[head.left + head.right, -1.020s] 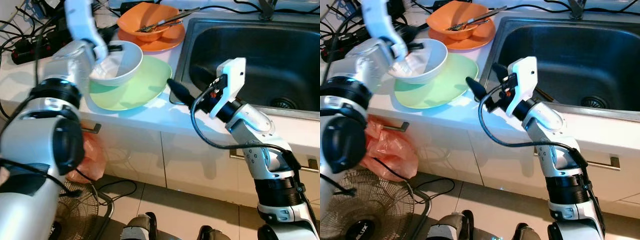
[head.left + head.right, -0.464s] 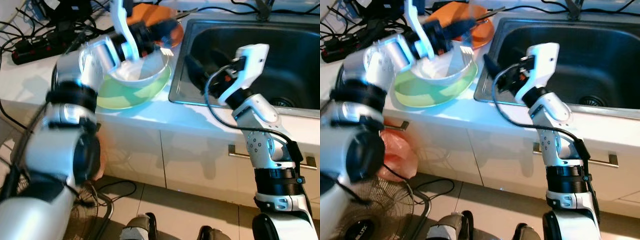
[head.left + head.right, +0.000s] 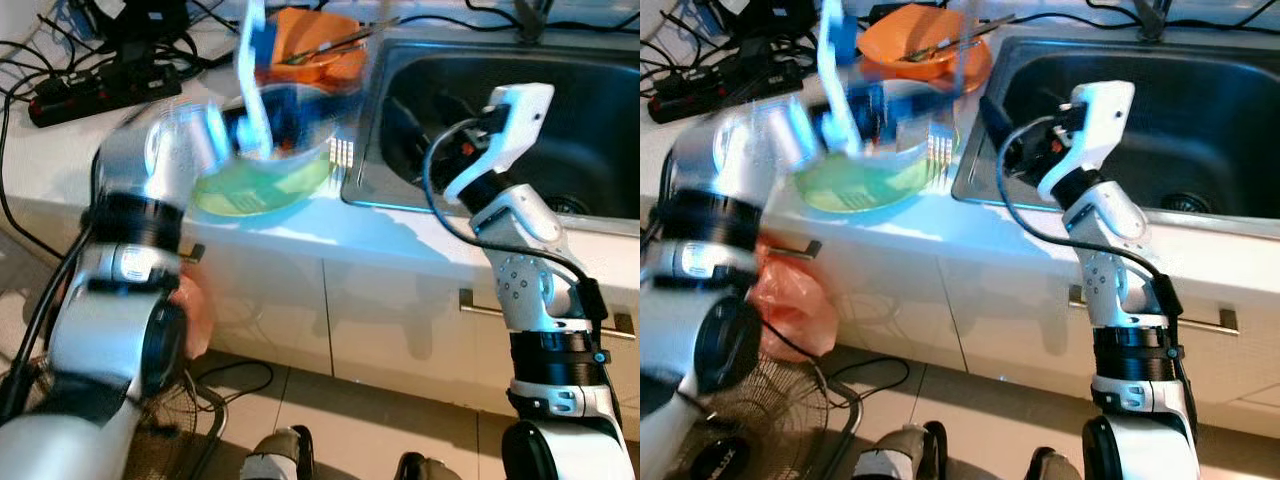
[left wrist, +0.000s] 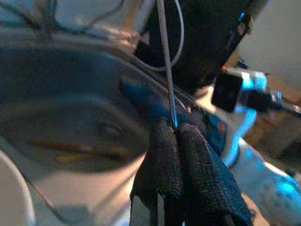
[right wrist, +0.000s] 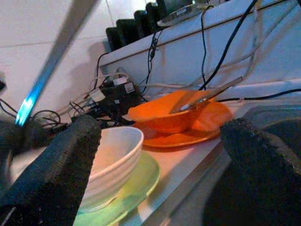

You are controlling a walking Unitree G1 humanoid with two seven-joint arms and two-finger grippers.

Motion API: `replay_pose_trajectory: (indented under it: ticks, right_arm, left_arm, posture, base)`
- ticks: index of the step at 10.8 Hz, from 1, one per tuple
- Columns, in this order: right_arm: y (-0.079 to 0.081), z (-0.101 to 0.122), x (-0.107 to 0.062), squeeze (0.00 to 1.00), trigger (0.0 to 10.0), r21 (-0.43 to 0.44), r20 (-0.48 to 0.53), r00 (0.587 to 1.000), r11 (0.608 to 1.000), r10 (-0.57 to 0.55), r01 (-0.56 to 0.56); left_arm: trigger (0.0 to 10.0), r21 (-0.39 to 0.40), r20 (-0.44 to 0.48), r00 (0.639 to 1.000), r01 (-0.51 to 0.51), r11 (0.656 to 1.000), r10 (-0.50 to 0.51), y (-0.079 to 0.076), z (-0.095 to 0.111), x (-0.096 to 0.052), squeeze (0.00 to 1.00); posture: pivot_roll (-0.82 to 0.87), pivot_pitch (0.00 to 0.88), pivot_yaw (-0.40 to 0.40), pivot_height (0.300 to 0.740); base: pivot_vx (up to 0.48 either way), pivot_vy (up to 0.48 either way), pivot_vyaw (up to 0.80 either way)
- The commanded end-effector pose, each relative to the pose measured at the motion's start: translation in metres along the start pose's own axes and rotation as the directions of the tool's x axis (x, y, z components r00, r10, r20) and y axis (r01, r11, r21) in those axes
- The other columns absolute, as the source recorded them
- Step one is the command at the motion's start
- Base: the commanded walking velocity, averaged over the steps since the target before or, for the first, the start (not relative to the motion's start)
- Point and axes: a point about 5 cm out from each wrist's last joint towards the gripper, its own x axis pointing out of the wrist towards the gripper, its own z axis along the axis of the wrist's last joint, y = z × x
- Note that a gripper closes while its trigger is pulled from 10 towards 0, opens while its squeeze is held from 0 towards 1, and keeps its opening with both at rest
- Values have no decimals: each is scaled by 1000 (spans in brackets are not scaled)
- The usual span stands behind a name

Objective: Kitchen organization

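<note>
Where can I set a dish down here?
The dark steel sink basin has utensils lying near its drain. The white counter strip between the pale green plate and the front edge is narrow. It is clear of the orange bowl and the black cables.

White kitchen surface with inset steel sink, white cabinet fronts below, pale tiled floor, black cables by the white tiled wall.
</note>
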Motion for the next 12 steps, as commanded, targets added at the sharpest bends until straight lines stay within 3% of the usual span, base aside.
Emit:
replay_pose_trajectory:
  ticks: [1, 3, 5, 7, 8, 10, 12]
  right_arm:
    - [4, 6, 5, 0, 10000, 13, 27, 999, 1000, 19, -20]
    - [0, 16, 4, 0, 10000, 53, 56, 997, 997, 53, -56]
    - [2, 22, 1, 0, 10000, 112, 47, 983, 976, 180, -184]
    - [-5, 29, -4, 0, 10000, 143, 44, 972, 961, 233, -237]
    - [-8, 29, -8, 0, 10000, 208, 39, 962, 939, 271, -273]
    - [-13, 24, -15, 0, 10000, 202, -9, 946, 927, 325, -317]
    - [-8, 25, -17, 0, 10000, 306, 13, 913, 868, 407, -391]
  left_arm:
    - [0, -1, -17, 999, 46, 999, -46, -6, 3, -3, 0]
    - [0, -57, -79, 991, 107, 993, -111, -10, -15, -10, 0]
    - [0, -96, -75, 987, 134, 986, -141, -13, -21, -11, 0]
    - [0, -91, -45, 992, 115, 989, -120, -9, -16, -15, 0]
    - [0, -88, -31, 992, 118, 989, -121, -9, -13, -19, 0]
    - [0, -74, -11, 994, 108, 991, -109, -7, -9, -21, 0]
    - [0, -66, -10, 994, 108, 992, -109, -7, -8, -22, 0]
  posture:
    - [128, 123, 114, 740]
    - [127, 123, 113, 740]
    - [120, 125, 110, 740]
    - [115, 125, 108, 740]
    - [115, 125, 108, 740]
    - [113, 127, 107, 740]
    - [111, 129, 106, 740]
  base:
    - [0, 0, 0]
    - [0, 0, 0]
    - [0, 0, 0]
    - [0, 0, 0]
    - [0, 0, 0]
    - [0, 0, 0]
    - [0, 0, 0]
